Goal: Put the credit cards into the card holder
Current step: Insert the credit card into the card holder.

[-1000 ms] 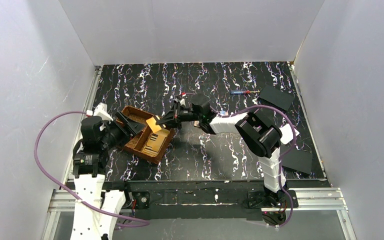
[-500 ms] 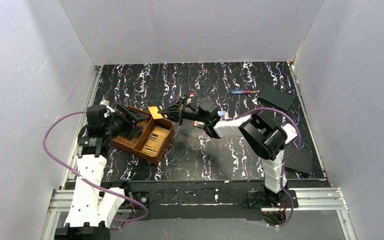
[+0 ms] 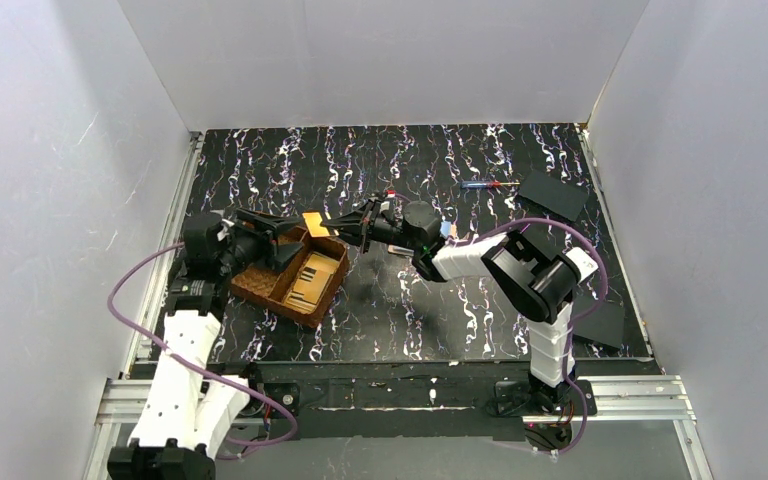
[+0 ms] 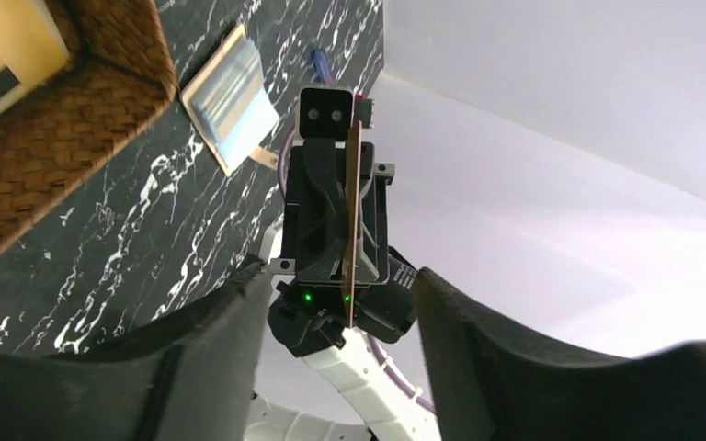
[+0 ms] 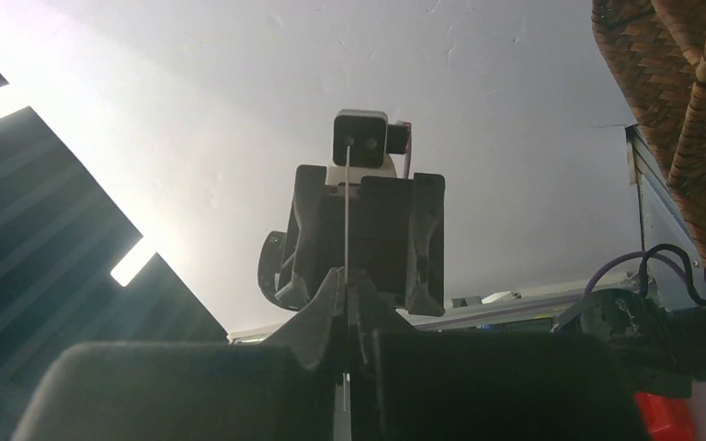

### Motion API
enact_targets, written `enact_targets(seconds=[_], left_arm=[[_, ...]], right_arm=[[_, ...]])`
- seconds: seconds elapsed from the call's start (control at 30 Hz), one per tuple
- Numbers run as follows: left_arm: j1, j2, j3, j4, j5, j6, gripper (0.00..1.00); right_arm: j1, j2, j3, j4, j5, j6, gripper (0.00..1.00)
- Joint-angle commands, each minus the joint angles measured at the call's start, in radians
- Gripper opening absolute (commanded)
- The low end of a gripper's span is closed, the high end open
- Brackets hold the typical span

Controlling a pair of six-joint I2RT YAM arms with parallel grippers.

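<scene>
Top external first, @kei, what's your read? I see the right tool clamped on a tan card, holding it in the air over the back edge of the woven tray.

@mo same. The left tool points at that card from the other side, fingers apart. Its tips are right by the card's edge, but I can't tell from up there whether they touch. Looks like a handover to me, just a guess.

And where do the cards go?

I think the card holder is that pale striped thing lying on the tabletop beyond the tray, the stripes being the slots. Not sure though.

Left wrist view: the card shows edge-on, pinched in the right tool. The left tool's own fingers are spread wide at the bottom of the frame, gripping nothing. The pale bluish card holder lies flat on the tabletop, just beyond the tray's corner.

Right wrist view agrees: jaws together on the card, which runs up from them as a thin line, and the left tool faces it with fingers open.

So how far along?

Early, I'd say. One card is mid-air, the card holder waits on the tabletop, and I can't make out any card sitting in a slot.
</scene>
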Motion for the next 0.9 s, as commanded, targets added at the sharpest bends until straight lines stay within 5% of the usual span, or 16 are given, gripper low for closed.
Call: enact_targets(seconds=[0.0, 0.2, 0.33, 0.63, 0.7, 0.77, 0.87], left_arm=[[-0.080, 0.055, 0.005, 0.110, 0.031, -0.045, 0.52], [-0.183, 0.152, 0.053, 0.141, -0.003, 0.038, 0.48], [-0.263, 0.207, 0.021, 0.278, -0.020, 0.027, 0.28], [-0.474, 0.416, 0.137, 0.419, -0.055, 0.064, 0.13], [-0.510, 0.444, 0.152, 0.417, -0.091, 0.068, 0.22], [-0.540, 0.466, 0.156, 0.410, -0.124, 0.063, 0.48], [-0.572, 0.503, 0.168, 0.372, -0.161, 0.104, 0.57]], right_arm=[[-0.005, -0.069, -0.001, 0.042, 0.003, 0.103, 0.05], [-0.053, -0.175, -0.040, -0.201, -0.051, -0.187, 0.04], [-0.093, -0.239, -0.131, -0.192, -0.044, -0.220, 0.03], [-0.205, -0.405, -0.306, -0.249, -0.067, -0.284, 0.02], [-0.254, -0.444, -0.343, -0.257, -0.079, -0.294, 0.02], [-0.307, -0.482, -0.377, -0.264, -0.100, -0.303, 0.01], [-0.415, -0.530, -0.393, -0.368, -0.163, -0.440, 0.01]])
